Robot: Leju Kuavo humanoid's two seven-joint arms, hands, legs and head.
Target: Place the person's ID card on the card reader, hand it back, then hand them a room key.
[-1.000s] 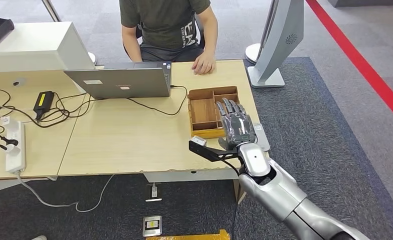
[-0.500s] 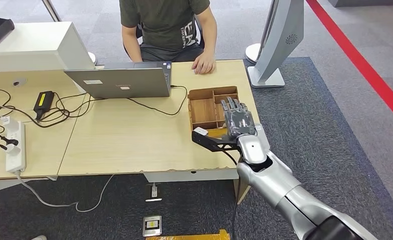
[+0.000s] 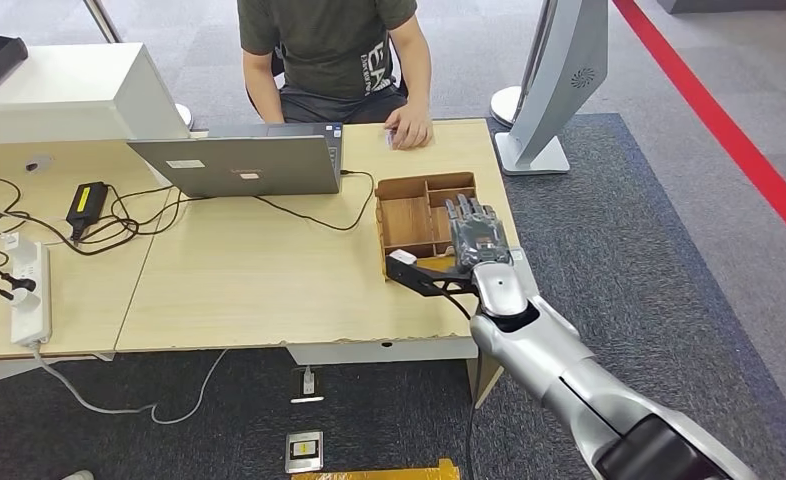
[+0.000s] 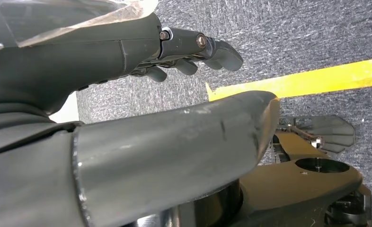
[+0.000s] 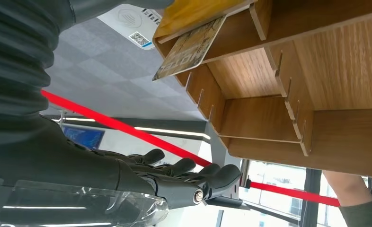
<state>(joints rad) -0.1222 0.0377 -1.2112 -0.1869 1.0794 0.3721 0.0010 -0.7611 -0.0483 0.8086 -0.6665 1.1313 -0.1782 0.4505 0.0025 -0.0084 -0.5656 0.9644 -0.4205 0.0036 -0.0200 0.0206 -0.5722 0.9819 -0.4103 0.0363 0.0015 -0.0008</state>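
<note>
My right hand (image 3: 476,235) hovers over the near right part of the wooden compartment tray (image 3: 409,215), palm down and fingers stretched, holding nothing. The right wrist view has the same hand (image 5: 174,182) apart from the tray (image 5: 316,71). A printed card (image 5: 190,48) leans in one end compartment there. A flat grey device (image 3: 527,283) lies at the table's right edge, beside my wrist. The person (image 3: 329,45) sits across the table with one hand (image 3: 409,128) resting on it near a small pale item. My left hand (image 4: 141,52) hangs over the carpet, fingers apart and holding nothing.
A grey laptop (image 3: 239,165) stands at the table's far middle, its cable looping back to the left. A power adapter (image 3: 87,203), tangled cables and a power strip (image 3: 29,295) lie on the left. A white box (image 3: 69,90) sits far left. A grey stand (image 3: 559,80) rises beyond the right corner.
My right hand has shifted a little and come slightly lower, and still sits over the tray. The person's hand has barely shifted.
</note>
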